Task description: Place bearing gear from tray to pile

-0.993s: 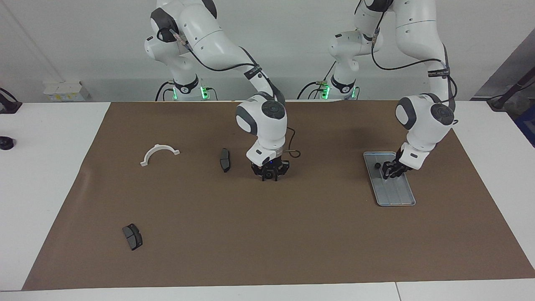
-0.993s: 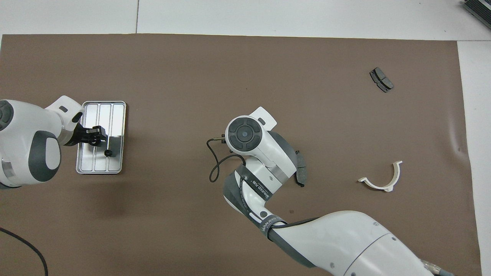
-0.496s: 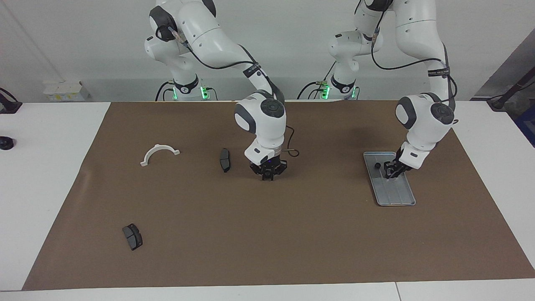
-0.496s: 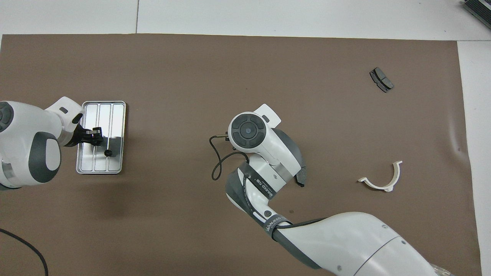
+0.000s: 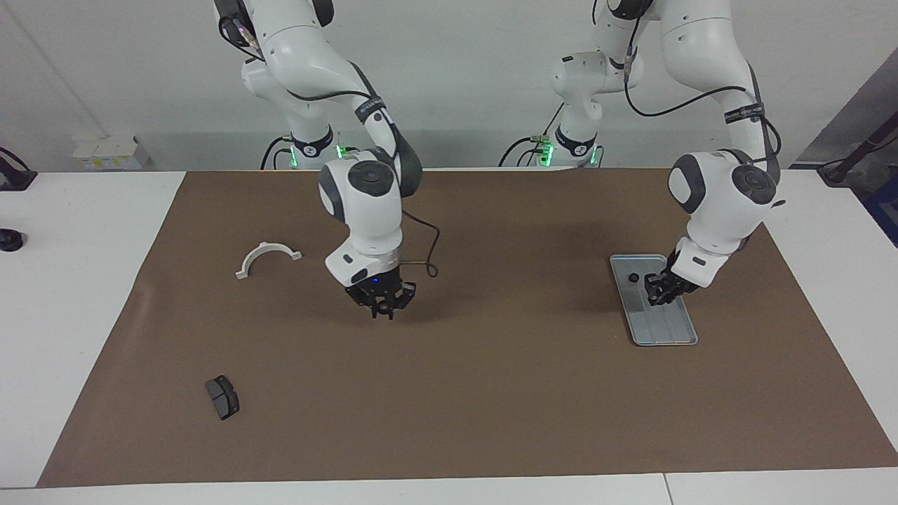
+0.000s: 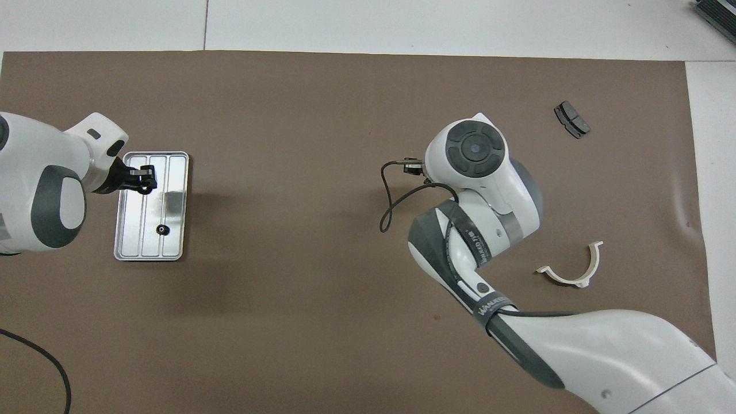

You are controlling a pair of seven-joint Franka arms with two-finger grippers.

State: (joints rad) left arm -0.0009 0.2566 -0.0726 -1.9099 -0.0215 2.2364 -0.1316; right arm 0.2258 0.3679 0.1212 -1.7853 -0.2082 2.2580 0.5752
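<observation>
The silver-grey tray lies on the brown mat at the left arm's end of the table, and shows in the overhead view. A small black gear sits in the tray. My left gripper hovers low over the tray, apart from the gear. My right gripper hangs low over the mat between the white half-ring bracket and the mat's middle. One dark brake pad lies farther from the robots. The other pad is hidden by the right arm.
The bracket and the visible brake pad lie toward the right arm's end. A black cable crosses the mat's corner near the left arm. A small black object sits on the white table off the mat.
My right gripper has swung from the mat's middle toward the bracket and now hides one brake pad. My left gripper has drawn away from the gear along the tray; the gear stays put.
</observation>
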